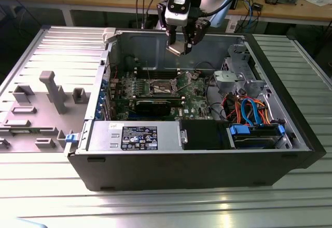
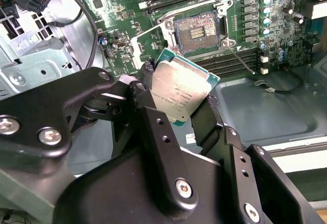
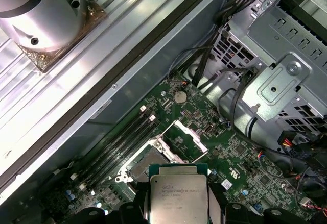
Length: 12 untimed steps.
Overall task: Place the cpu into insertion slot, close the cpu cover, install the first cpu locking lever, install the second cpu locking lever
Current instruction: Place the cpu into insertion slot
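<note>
On the ribbed tabletop (image 1: 155,207) lies the open computer case (image 1: 181,178), and the hand (image 1: 179,49) hangs over its upper rim, well above the green circuit board (image 1: 199,101). Its fingers (image 2: 212,104) are narrowed onto the chip (image 2: 179,91), pinching it by two opposite edges with the metal top facing the wrist cameras. The socket (image 2: 196,30) sits below and ahead of the hand, well apart from it, so the chip is not yet placed. To do this step well, we judge that the chip's edges should first be squared to the socket, since in the first wrist view the chip (image 3: 177,198) looks turned against the socket (image 3: 140,169). Then we would bring it down flat and straight, with no sliding across the contacts, and release it once it rests inside the frame. The approach should also stay clear of the cover (image 3: 186,141), which stands raised at the socket's side toward the drive cage. The exterior view gives us the height of the hand over the board, which neither wrist camera conveys. The first wrist view shows us the cover tipped up and open. The second wrist view gives the bare contact field in the socket and a thin lever (image 2: 240,60) lying unlatched just beside it.
</note>
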Motion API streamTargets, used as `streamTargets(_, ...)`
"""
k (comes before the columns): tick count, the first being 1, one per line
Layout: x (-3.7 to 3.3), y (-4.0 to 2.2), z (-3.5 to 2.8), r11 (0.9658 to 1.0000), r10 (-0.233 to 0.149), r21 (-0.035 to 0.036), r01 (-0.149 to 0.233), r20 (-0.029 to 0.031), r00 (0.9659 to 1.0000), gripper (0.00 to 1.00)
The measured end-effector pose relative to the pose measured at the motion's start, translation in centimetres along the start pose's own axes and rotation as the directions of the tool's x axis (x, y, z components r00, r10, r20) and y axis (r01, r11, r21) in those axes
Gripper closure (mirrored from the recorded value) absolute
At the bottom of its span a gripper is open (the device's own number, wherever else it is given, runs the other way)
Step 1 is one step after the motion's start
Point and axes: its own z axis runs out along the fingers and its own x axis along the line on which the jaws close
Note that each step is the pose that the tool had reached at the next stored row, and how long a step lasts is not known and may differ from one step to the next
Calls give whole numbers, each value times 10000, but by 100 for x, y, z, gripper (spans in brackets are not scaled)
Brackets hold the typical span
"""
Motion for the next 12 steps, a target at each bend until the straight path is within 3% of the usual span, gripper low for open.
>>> streamTargets(7, 0, 0, 1, 9994, 341, -8, -341, 30, 9994, 45)
streamTargets(12, 0, 0, 5, 9948, 1015, -25, -1015, 89, 9948, 45)
